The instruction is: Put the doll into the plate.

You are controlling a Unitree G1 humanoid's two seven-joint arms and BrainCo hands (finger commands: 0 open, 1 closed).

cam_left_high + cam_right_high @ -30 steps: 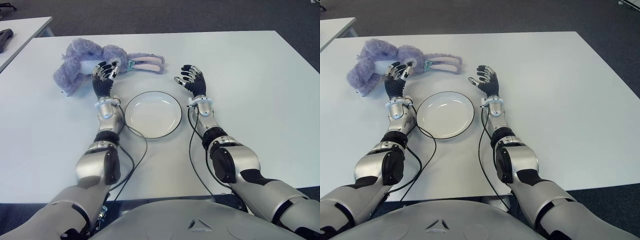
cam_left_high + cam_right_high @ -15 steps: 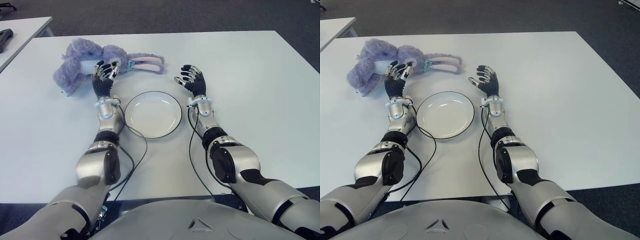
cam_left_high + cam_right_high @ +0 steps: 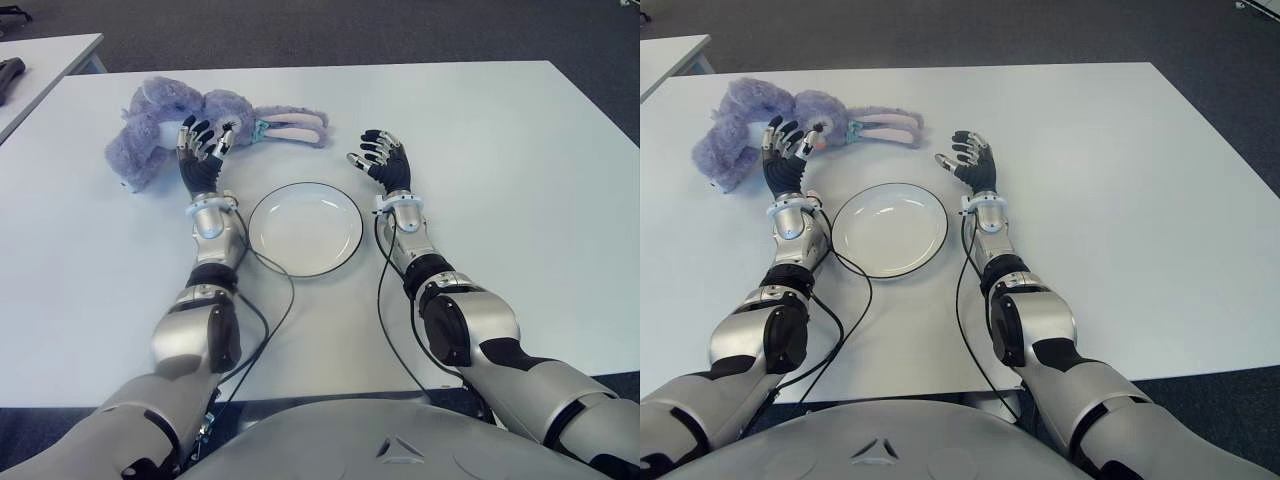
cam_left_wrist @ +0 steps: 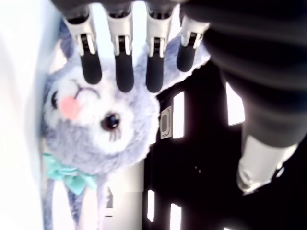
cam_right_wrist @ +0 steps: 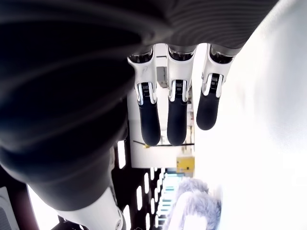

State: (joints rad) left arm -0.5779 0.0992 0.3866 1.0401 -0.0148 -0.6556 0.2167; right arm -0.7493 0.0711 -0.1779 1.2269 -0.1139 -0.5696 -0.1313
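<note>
Purple doll [image 3: 160,125] is partly hidden behind the left robot hand [image 3: 200,160], whose spread fingers hold nothing. Right robot hand [image 3: 385,165], also wide and empty, shows beside the plate [image 3: 305,228], on its right.

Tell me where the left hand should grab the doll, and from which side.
Grip the doll around its plump head and body, probably from above on the near side. It lies flat on the table, its thin ears trailing toward the right hand. The open left hand is already poised there.
</note>
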